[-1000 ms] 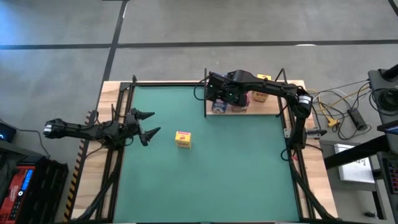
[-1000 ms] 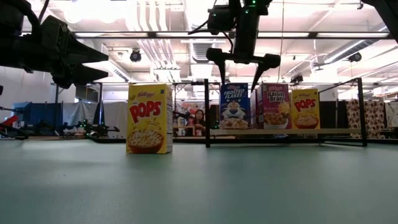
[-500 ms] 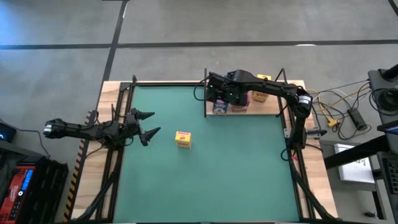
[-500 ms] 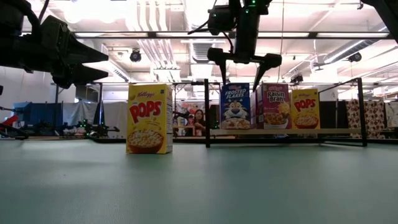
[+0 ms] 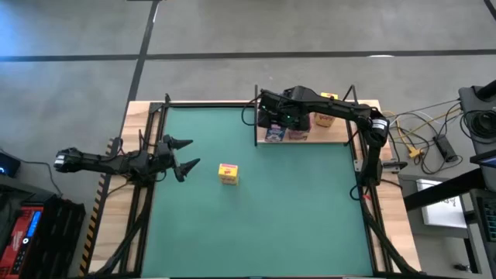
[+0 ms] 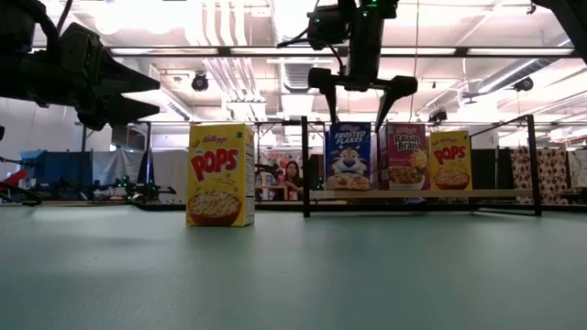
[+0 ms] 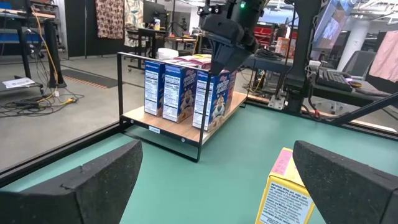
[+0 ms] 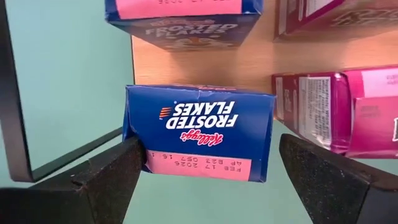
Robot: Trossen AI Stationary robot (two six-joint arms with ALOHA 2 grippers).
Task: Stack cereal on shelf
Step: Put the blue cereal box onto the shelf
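Note:
My right gripper (image 6: 359, 103) hangs open just above a blue Frosted Flakes box (image 6: 347, 156) that stands on the light-wood shelf (image 6: 413, 193). In the right wrist view its fingers stand on either side of the box's top (image 8: 199, 140). A magenta Raisin Bran box (image 6: 406, 156) and a yellow Pops box (image 6: 450, 160) stand beside it, with more boxes behind them. Another yellow Pops box (image 5: 227, 173) stands upright on the green mat. My left gripper (image 5: 192, 153) is open and empty left of that box.
The shelf's thin black posts (image 6: 304, 165) rise at its corners, close to my right gripper. The table has a black frame along its edges (image 5: 155, 116). Open green mat (image 5: 294, 217) lies between the loose box and the near edge.
My right gripper has stayed just above the blue box, which stays standing on the shelf.

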